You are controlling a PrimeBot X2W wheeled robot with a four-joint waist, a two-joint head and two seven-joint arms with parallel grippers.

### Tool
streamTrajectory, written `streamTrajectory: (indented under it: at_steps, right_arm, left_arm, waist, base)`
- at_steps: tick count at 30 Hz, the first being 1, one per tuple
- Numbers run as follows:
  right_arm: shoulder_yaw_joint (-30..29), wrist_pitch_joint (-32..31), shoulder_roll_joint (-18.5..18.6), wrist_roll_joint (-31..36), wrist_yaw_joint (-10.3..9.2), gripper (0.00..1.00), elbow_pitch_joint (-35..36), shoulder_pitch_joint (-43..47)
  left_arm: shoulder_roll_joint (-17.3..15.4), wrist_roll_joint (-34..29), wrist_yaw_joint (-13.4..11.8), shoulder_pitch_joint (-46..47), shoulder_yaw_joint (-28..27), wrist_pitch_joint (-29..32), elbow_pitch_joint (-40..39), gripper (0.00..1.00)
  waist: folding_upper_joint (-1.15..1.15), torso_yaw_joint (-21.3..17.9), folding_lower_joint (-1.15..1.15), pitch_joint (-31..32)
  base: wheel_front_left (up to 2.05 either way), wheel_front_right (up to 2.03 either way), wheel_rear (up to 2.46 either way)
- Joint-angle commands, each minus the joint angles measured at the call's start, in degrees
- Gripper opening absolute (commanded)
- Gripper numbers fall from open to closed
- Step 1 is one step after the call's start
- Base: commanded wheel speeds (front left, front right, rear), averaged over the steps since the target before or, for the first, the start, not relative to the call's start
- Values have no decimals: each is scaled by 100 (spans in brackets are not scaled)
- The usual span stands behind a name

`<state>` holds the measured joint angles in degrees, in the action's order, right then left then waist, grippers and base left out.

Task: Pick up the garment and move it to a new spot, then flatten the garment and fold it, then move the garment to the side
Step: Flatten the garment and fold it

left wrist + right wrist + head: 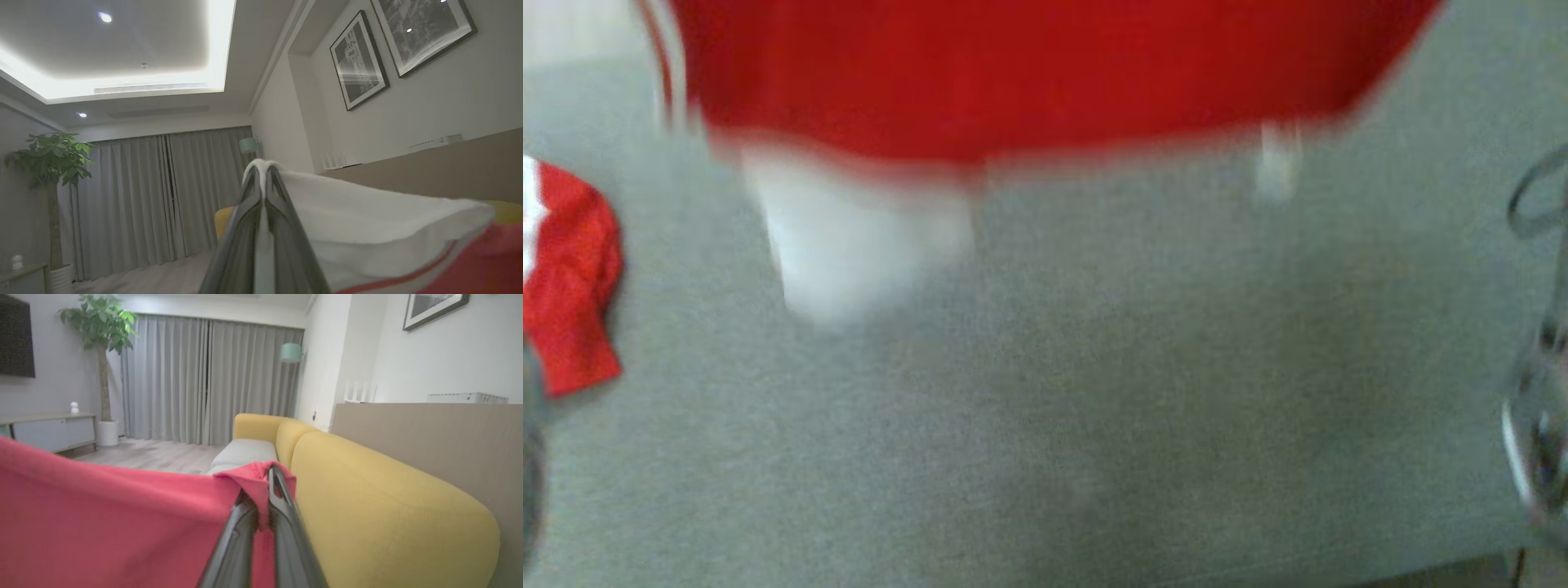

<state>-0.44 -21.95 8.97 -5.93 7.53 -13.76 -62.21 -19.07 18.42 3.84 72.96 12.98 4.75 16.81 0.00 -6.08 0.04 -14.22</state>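
A mustard-yellow upholstered sofa (367,498) runs beside the arms, and a grey woven surface (1094,392) lies below the head camera. The red, white-trimmed soft fabric garment (1029,73) hangs above that surface, spread between both arms. The left end effector (264,173) is clamped on a white hem, and the right end effector (265,486) is pinched on a red corner. The cloth looks light, limp and likely to sag or slip, so taut holds at edges and corners seem best. No label or lettering can be read, and the head view is blurred.

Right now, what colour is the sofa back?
The sofa back is yellow, best seen in the right wrist view.
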Motion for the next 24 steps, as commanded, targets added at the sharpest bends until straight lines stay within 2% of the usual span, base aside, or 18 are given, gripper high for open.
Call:
streamTrajectory:
  at_steps: [1, 6, 10, 14, 16, 21, 24]
  right_arm:
    - [-116, 520, -205, 170, -4, 0, -386, -701]
    - [-699, 2107, -411, 682, -4, 0, -1929, -1998]
    - [-1025, 2975, -444, 963, -4, 0, -2840, -2252]
    - [-1145, 3210, -378, 1086, -4, 0, -3749, -1936]
    - [-1126, 3231, -356, 1108, -4, 0, -3964, -1800]
    - [-857, 3195, -196, 1153, -4, 0, -4968, -997]
    - [-546, 3112, -101, 1083, -4, 0, -5470, -595]
  left_arm:
    - [-291, -208, 16, 804, -138, -299, 393, 0]
    - [-152, -463, 31, 2184, -57, -1278, 1821, 0]
    - [49, -487, 139, 2470, 115, -1703, 2591, 0]
    - [208, -435, 242, 2091, 295, -1883, 3087, 0]
    - [242, -405, 258, 1916, 320, -1910, 3168, 0]
    - [349, -304, 336, 656, 609, -1968, 3298, 0]
    - [344, -198, 355, -216, 762, -1972, 3086, 0]
  waist:
    - [0, -121, -4, -840]
    - [0, -39, -4, -1042]
    - [0, 97, -4, -1050]
    - [0, 226, -4, -1015]
    - [0, 253, -4, -995]
    - [0, 370, -4, -822]
    - [0, 424, -4, -658]
  base:
    - [0, 0, 0]
    - [0, 0, 0]
    - [0, 0, 0]
    - [0, 0, 0]
    - [0, 0, 0]
    - [0, 0, 0]
    - [0, 0, 0]
